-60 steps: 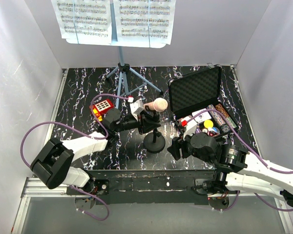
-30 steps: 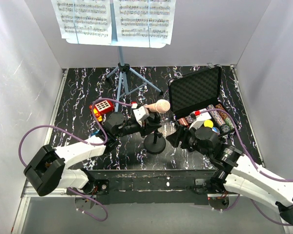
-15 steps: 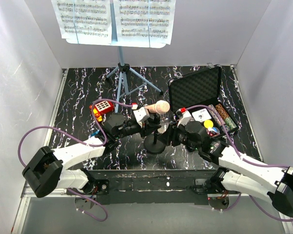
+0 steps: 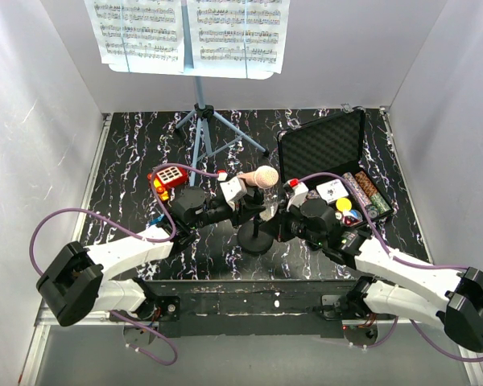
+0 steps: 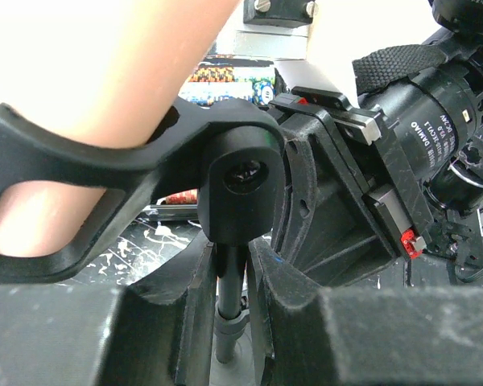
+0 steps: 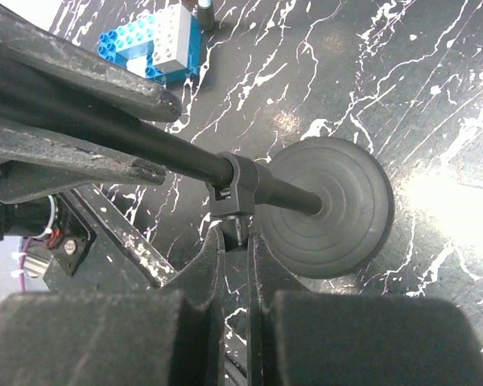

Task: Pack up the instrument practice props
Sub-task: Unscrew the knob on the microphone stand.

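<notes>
My black marbled table (image 4: 129, 153) carries the music stand (image 4: 201, 137) far back, an open case (image 4: 322, 153) on the right, a red keypad toy (image 4: 167, 178) on the left, and the microphone stand (image 4: 255, 238) on its round base near me.

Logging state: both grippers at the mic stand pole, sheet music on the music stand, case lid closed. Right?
No: the top view shows the case lid open. The left gripper and right gripper are at the mic stand pole; sheet music is on the music stand.
</notes>
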You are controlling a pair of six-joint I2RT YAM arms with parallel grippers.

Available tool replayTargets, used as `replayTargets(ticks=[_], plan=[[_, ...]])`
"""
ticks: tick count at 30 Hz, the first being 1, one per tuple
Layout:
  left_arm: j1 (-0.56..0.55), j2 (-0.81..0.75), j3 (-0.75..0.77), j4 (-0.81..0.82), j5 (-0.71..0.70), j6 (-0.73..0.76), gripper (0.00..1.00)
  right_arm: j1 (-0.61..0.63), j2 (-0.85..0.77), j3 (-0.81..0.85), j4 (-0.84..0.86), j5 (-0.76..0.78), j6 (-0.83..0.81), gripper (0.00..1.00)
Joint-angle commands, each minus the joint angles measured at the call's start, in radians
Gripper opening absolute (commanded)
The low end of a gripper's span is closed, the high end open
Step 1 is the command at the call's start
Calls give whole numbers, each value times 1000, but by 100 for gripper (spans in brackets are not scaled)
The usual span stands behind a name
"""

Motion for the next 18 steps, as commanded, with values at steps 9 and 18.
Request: replayTargets(ticks=[9, 18], plan=[[-22, -40, 18, -71, -28, 11, 0, 114, -25, 91, -36, 424, -309, 1], [-29, -53, 30, -109, -43, 8, 0, 226, 15, 60, 35, 706, -593, 1]])
